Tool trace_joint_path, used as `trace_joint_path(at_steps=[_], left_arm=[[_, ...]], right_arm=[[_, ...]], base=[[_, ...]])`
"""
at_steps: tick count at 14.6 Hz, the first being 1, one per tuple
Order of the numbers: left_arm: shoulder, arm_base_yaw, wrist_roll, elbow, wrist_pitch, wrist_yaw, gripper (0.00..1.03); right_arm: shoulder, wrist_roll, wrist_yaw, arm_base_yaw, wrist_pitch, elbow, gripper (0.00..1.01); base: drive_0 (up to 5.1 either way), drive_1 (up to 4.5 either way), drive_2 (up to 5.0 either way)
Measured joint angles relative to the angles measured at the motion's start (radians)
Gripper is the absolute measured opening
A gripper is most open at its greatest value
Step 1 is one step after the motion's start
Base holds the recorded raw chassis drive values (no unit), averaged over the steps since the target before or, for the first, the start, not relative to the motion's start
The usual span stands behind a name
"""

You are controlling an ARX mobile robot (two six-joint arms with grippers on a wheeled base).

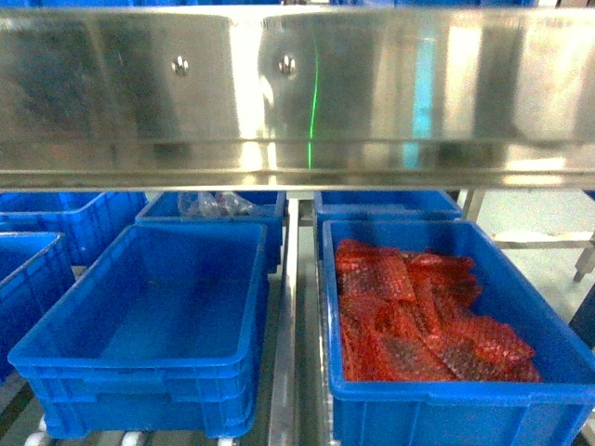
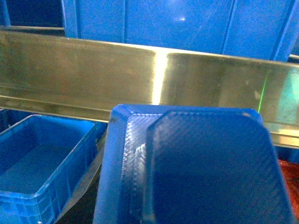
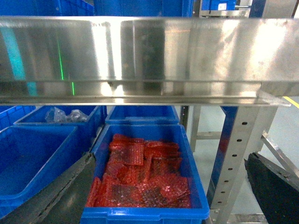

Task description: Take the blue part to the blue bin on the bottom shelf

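Blue part (image 2: 196,168) filling the left wrist view, apparently gripped by the left claw, jaws hidden. Empty blue bin (image 2: 35,163) lower left of it on the bottom shelf (image 1: 288,325). Right claw's state unclear.

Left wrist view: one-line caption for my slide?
Blue part fills the foreground below a steel rail, empty blue bin lower left.
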Motion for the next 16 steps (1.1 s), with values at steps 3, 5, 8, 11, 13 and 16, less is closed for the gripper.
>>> trace_joint_path(at_steps=[3,5,8,11,13,16], left_arm=[[0.0,0.0,0.0,0.0,-0.001,0.0,0.43],[0.0,0.0,0.0,0.0,-0.002,0.0,0.43],[0.0,0.0,0.0,0.0,-0.001,0.0,0.43],[0.0,0.0,0.0,0.0,-0.001,0.0,0.43],[0.0,0.0,0.0,0.0,-0.001,0.0,0.43],[0.0,0.0,0.0,0.0,-0.007,0.0,0.43]], right_arm=[[0.0,0.002,0.002,0.0,0.0,0.0,0.98],[0.0,0.001,0.001,0.0,0.0,0.0,0.98],[0.0,0.0,0.001,0.0,0.0,0.0,0.98],[0.0,0.0,0.0,0.0,0.0,0.0,0.98],[0.0,0.0,0.001,0.0,-0.001,0.0,0.98],[0.0,0.001,-0.001,0.0,-0.003,0.0,0.98]], base=[[0.0,0.0,0.0],[0.0,0.0,0.0],[0.0,0.0,0.0],[0.0,0.0,0.0],[0.0,0.0,0.0],[0.0,0.0,0.0]])
